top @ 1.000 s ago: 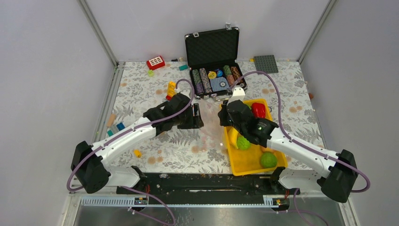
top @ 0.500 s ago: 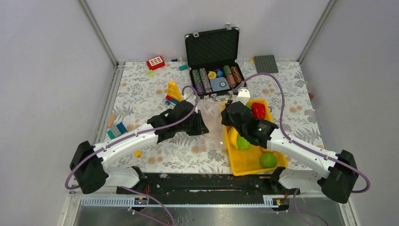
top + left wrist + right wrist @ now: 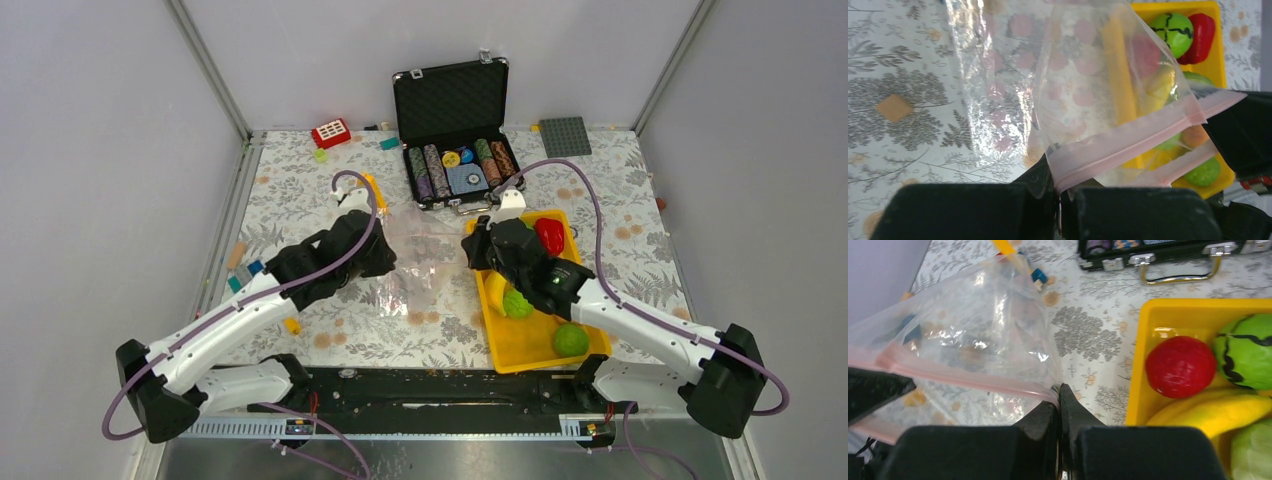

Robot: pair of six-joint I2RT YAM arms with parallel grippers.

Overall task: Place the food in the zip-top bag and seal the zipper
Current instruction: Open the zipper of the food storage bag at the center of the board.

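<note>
The clear zip-top bag (image 3: 415, 265) hangs stretched between my two grippers over the floral table. My left gripper (image 3: 1058, 172) is shut on one end of the pinkish zipper (image 3: 1128, 140). My right gripper (image 3: 1059, 390) is shut on the other end of the zipper (image 3: 963, 375). The food lies in the yellow tray (image 3: 520, 355) to the right: a red piece (image 3: 1180, 365), a green round one (image 3: 1248, 352), a yellow banana (image 3: 1218, 412), and two more green ones (image 3: 517, 303) (image 3: 571, 340). I see no food inside the bag (image 3: 963, 330).
An open black case of poker chips (image 3: 455, 140) stands behind the bag. A grey baseplate (image 3: 565, 135) and a red brick (image 3: 331, 132) lie at the back. Loose bricks (image 3: 248, 272) sit at the left and a yellow one (image 3: 372, 185) by the bag.
My left gripper has shut on the zipper's end and drawn back to the left, pulling the bag taut and off the table. The right gripper has kept its hold and barely moved.
</note>
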